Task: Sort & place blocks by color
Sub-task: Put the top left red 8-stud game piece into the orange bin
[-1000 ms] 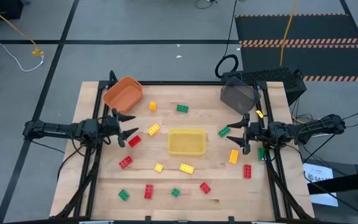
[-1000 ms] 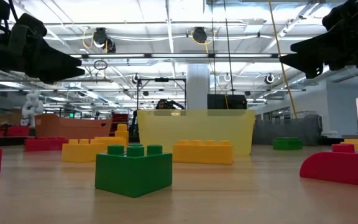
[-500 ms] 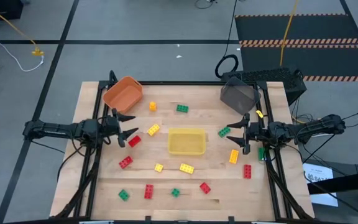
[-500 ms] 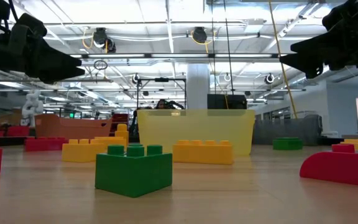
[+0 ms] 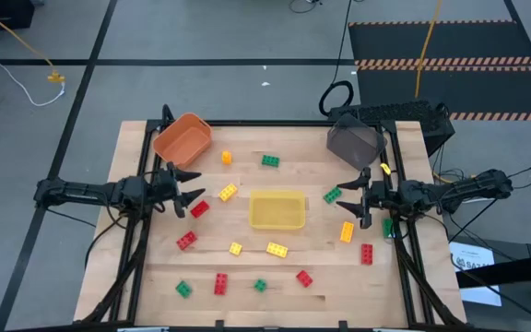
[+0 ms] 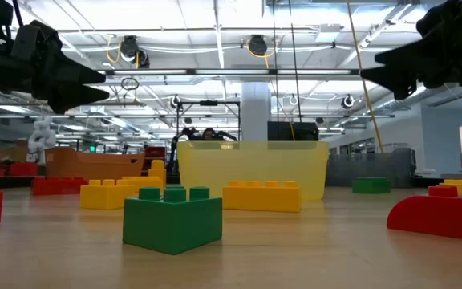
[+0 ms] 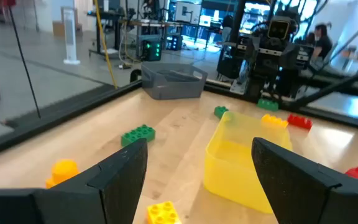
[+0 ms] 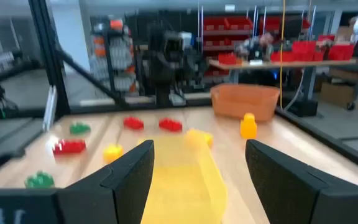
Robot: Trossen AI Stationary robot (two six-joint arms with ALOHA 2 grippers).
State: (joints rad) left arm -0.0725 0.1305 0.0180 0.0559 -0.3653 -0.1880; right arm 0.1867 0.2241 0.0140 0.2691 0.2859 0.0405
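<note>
- Left gripper (image 5: 192, 191): fingers apart, empty; a red block (image 5: 199, 209) lies just beside it.
- Right gripper (image 5: 351, 199): fingers apart, empty; a green block (image 5: 333, 195) lies just beside it.
- Yellow bin (image 5: 277, 210) sits between both grippers.

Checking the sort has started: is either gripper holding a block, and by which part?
Nothing is held. The left gripper and right gripper are both open and empty above the table.
</note>
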